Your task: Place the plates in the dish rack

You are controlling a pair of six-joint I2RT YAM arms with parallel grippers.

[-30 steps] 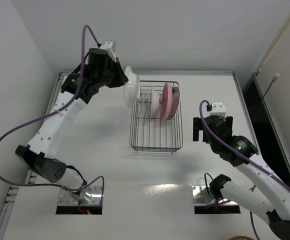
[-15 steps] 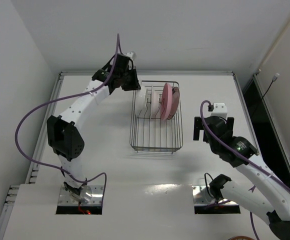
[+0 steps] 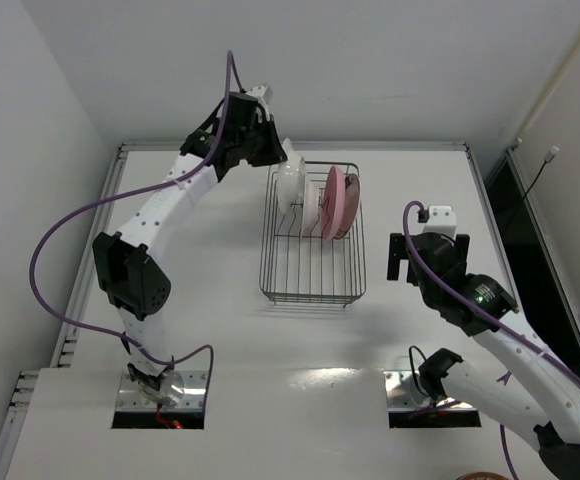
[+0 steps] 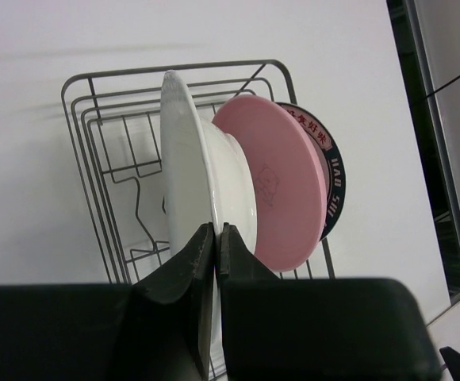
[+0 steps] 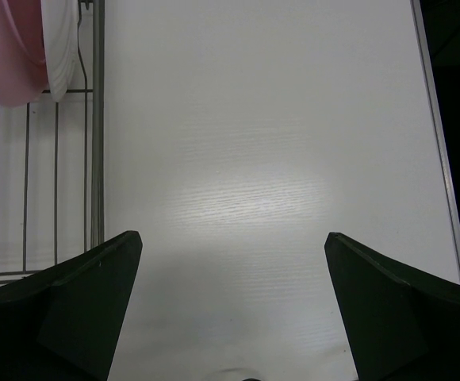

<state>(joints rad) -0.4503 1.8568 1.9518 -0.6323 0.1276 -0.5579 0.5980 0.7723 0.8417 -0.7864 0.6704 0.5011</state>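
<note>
my left gripper [image 4: 216, 234] pinching whitish plate [image 4: 184, 151] rim | I'd lower it upright between dish rack [image 3: 310, 275] prongs | right gripper [image 5: 230, 262] wide, empty

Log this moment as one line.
left fingers: shut on whitish plate, upright at dish rack | racked: second whitish plate, pink plate, dark-rimmed plate | right fingers: open, empty

We see our left gripper [image 4: 216, 236] at the bottom of the view, its dark jaws pinched almost together on the lower rim of a whitish plate [image 4: 184, 151] that stands on edge over the dish rack [image 4: 79, 143]. A pink plate [image 4: 281, 190] stands upright just to its right, and behind that a dark-rimmed plate [image 4: 333, 178] with red lettering shows past the pink edge. The rack's thin wire frame sits on a white table [image 4: 24, 198].
</note>
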